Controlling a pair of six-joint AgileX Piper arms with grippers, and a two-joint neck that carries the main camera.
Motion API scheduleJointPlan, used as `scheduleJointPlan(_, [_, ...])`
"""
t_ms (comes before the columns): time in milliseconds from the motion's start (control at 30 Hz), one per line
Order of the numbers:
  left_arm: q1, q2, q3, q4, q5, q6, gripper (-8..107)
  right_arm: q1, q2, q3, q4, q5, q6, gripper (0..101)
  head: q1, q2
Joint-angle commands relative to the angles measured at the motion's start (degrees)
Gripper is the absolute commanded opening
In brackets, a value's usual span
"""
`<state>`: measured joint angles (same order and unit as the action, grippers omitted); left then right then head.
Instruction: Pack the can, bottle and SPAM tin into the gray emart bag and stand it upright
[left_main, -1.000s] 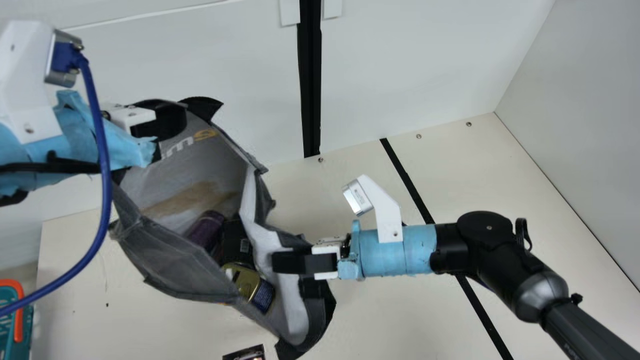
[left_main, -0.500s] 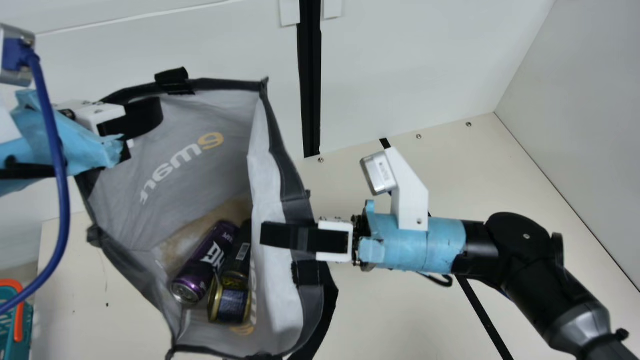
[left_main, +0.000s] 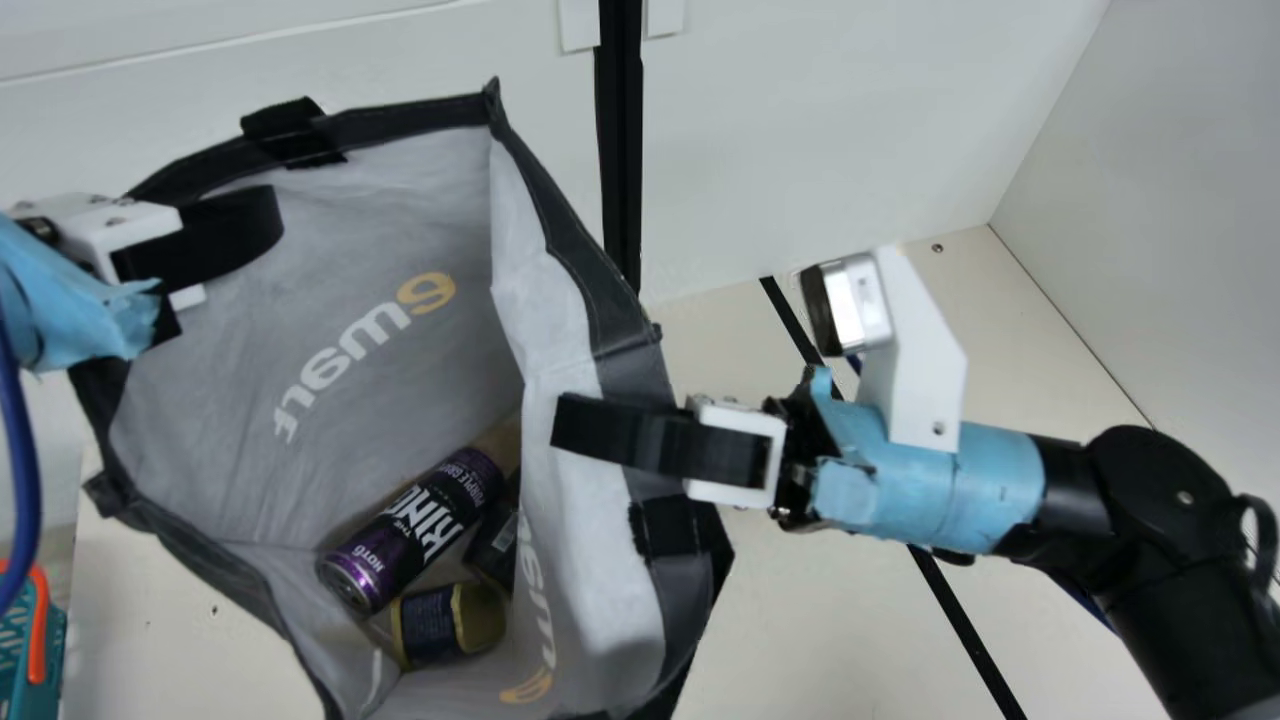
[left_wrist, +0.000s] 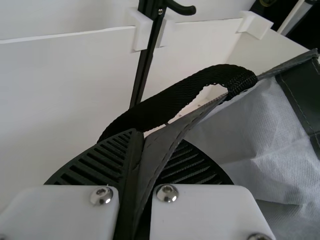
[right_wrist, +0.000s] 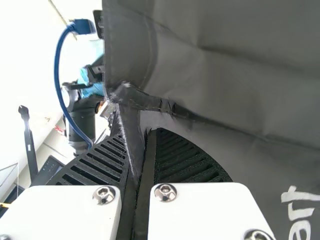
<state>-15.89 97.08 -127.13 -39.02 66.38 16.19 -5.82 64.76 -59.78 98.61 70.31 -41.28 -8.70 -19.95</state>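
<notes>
The gray emart bag (left_main: 340, 240) hangs wide open between my arms. At its left rim is my left gripper (left_main: 150, 290); in the left wrist view my left gripper (left_wrist: 137, 150) is shut on the folded rim (left_wrist: 172, 132), beside a black handle. My right gripper (left_main: 640, 440) holds the right rim; in the right wrist view my right gripper (right_wrist: 145, 145) is shut on the bag's edge (right_wrist: 127, 132). Inside the bag lie the purple can (left_main: 415, 530), tilted, the gold and blue tin (left_main: 450, 622) below it, and a dark object (left_main: 495, 545), probably the bottle, partly hidden by the side wall.
A teal basket (left_main: 22, 650) with an orange handle stands at the lower left edge. White panels (left_main: 850, 120) rise behind the cream table (left_main: 820, 620). A black strip (left_main: 965, 630) runs across the table to the right of the bag.
My left gripper has moved left and my right gripper right and well up, spreading the bag's mouth. The bag has opened wide, and its contents now show more fully.
</notes>
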Motion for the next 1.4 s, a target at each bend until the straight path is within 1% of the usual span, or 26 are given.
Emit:
scheduleJointPlan(0, [0.09,-0.06,-1.31,-0.42,1.45,-0.16,-8,-0.76,-0.84,-0.8,-1.31,-0.41,1.82,0,-1.3,-0.05])
scheduleJointPlan(100, [0.29,-0.17,-3.21,-1.22,3.4,-0.58,-8,-1.9,-2.31,-2.03,-2.31,-0.41,4.14,0,-1.3,-0.05])
scheduleJointPlan(167, [-0.05,-0.79,-2.79,-1.6,3.52,-0.39,-8,-2.66,-3.35,-2.79,-2.81,-0.41,5.79,0,-1.3,-0.05])
scheduleJointPlan(367, [-1.55,-3.53,0.03,-2.92,3.52,0.64,-8,-4.5,-6.73,-4.97,-4.27,-0.41,11.1,0,-1.3,-0.05])
scheduleJointPlan(533, [-3.64,-6.0,3.15,-3.26,3.52,0.69,-8,-6.12,-9.55,-7.3,-7.72,-0.41,17.62,0,-1.3,-0.05])
scheduleJointPlan(733, [-6.53,-8.24,6.41,-2.96,3.52,0.41,-8,-7.47,-12.23,-10.05,-14.92,-0.41,27.14,0,-1.3,-0.05])
scheduleJointPlan(833, [-8.08,-8.84,8.63,-2.65,3.52,0.57,-8,-7.39,-13.19,-10.9,-19.94,-0.41,31.67,0,-1.3,-0.05])
scheduleJointPlan(967, [-9.56,-8.89,11.52,-2.75,3.52,1.13,-8,-6.25,-13.92,-10.77,-26.78,-0.41,36.19,0,-1.3,-0.05])
scheduleJointPlan(1067, [-9.69,-8.06,12.36,-3.58,3.52,2.48,-8,-5.07,-14.03,-10.14,-30.92,-0.41,37.48,0,-1.3,-0.05])
scheduleJointPlan(1167, [-9.46,-6.63,12.52,-4.33,3.52,4.44,-8,-4.32,-13.61,-9.19,-33.63,-0.41,37.09,0,-1.3,-0.05])
scheduleJointPlan(1367, [-7.86,-2.73,11.14,-5.61,3.52,8.41,-8,-5.17,-10.77,-7.3,-35.19,-0.41,32.52,0,-1.3,-0.05])
